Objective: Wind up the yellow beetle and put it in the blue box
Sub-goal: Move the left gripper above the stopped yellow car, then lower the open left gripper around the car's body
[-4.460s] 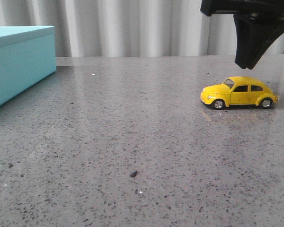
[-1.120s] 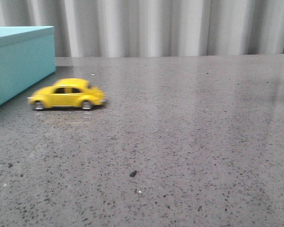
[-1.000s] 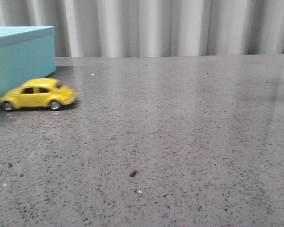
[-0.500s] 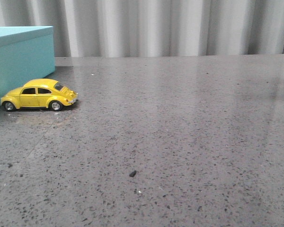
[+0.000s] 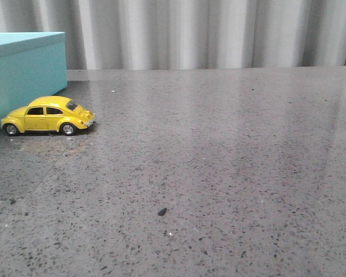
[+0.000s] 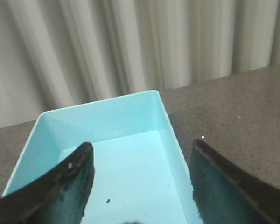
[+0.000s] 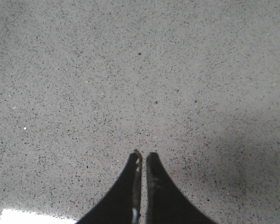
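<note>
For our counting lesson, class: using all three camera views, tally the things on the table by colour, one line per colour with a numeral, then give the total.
Yellow: 1, the yellow beetle
Blue: 1, the blue box, seen open from above in the left wrist view
Black: 1, a tiny speck on the table
Total: 3
</note>
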